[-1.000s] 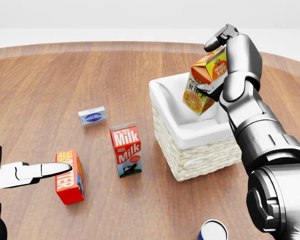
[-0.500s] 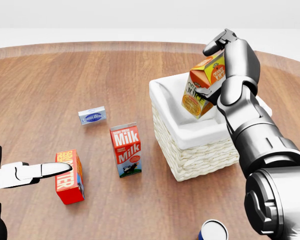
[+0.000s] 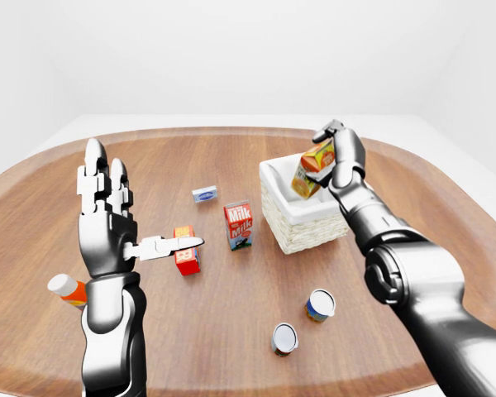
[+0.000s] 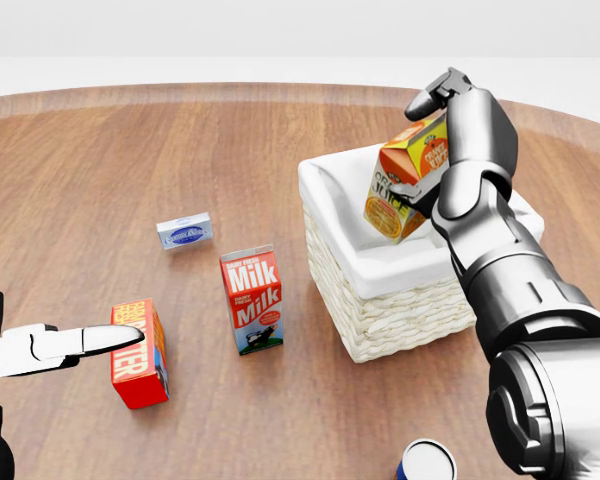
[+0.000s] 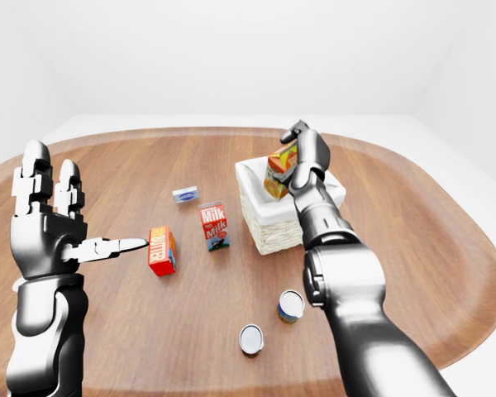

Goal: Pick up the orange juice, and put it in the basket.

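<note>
- Since the earlier head frames the right hand point(image 4: 435, 150) had lowered the juice point(image 4: 405, 178) a little toward the basket point(image 4: 380, 285); the other things had not moved.
- Head view: the juice hung clear above the basket's white lining, clasped in the right hand's fingers, thumb against its lower near side. Its long axis leaned, top toward the upper right, base toward the lower left and into the basket's opening. Only one finger of the left hand point(image 4: 50, 347) showed here, entering from the left edge with its tip at the red box point(image 4: 140, 352). The milk point(image 4: 251, 299) stood upright just left of the basket, a small blue pack point(image 4: 184, 232) lay above it, and a can point(image 4: 426, 461) was cut off by the bottom edge.
- Left-eye view: this one showed the whole left hand point(image 3: 107, 219), released, fingers raised and spread, thumb stretched toward the red box. It also showed two cans point(image 3: 320, 304) near the bottom and a white-capped orange bottle point(image 3: 68, 289) behind the left arm, none of them whole in the head view.
- Right-eye view: the same scene; the juice point(image 5: 279, 172) was tilted the same way over the basket's upper rim, and the bottle was hidden.
</note>
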Robot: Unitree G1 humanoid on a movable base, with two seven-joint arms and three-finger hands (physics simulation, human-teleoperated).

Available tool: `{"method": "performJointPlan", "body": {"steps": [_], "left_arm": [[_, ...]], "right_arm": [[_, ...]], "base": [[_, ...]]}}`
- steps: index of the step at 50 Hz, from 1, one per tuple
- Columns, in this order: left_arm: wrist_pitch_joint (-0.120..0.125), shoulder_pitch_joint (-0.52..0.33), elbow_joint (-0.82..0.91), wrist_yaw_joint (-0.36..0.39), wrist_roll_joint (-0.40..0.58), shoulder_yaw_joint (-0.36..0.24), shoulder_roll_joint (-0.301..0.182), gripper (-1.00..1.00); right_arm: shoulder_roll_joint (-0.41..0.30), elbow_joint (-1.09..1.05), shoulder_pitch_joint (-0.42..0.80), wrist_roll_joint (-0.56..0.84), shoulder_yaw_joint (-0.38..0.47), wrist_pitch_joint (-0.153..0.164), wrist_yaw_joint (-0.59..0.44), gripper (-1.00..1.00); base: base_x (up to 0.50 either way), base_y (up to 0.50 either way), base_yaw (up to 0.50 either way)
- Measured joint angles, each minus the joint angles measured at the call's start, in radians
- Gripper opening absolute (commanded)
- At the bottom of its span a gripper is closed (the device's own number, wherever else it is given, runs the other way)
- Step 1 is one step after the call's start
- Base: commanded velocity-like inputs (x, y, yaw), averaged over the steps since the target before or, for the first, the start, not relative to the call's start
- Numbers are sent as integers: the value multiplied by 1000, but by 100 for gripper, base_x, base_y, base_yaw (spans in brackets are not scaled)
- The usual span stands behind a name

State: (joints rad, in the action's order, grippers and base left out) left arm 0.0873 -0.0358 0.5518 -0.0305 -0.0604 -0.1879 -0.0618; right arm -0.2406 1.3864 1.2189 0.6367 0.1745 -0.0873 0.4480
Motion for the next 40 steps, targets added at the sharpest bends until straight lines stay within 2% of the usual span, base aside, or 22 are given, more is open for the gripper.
{"method": "performJointPlan", "body": {"steps": [23,24,26,27,28,29,35,37,39,40], "left_arm": [[0,0,23,-5,-3,0,2,100],[0,0,24,-6,-3,0,2,100],[0,0,25,-6,-3,0,2,100],[0,0,25,-6,-3,0,2,100],[0,0,25,-6,-3,0,2,100],[0,-1,25,-6,-3,0,2,100],[0,-1,24,-7,-4,-1,2,100],[0,-1,24,-7,-4,-1,2,100],[0,-1,24,-7,-4,-1,2,100],[0,-1,24,-7,-4,-1,2,100]], "right_arm": [[9,2,-17,14,6,2,6,-100],[9,2,-18,14,6,2,6,-87],[10,2,-19,19,7,3,8,-76],[10,2,-20,23,7,4,9,-58],[10,2,-20,29,7,5,11,-51],[10,3,-21,32,7,5,12,-29],[12,4,-24,44,8,5,20,11],[12,2,-24,47,9,5,23,37],[12,1,-23,51,11,5,25,55],[12,0,-23,52,12,5,26,76]], "base": [[0,0,0],[0,0,0],[0,0,0],[0,0,0],[0,0,0],[0,0,0],[0,0,0],[0,0,0],[0,0,0],[0,0,0]]}}
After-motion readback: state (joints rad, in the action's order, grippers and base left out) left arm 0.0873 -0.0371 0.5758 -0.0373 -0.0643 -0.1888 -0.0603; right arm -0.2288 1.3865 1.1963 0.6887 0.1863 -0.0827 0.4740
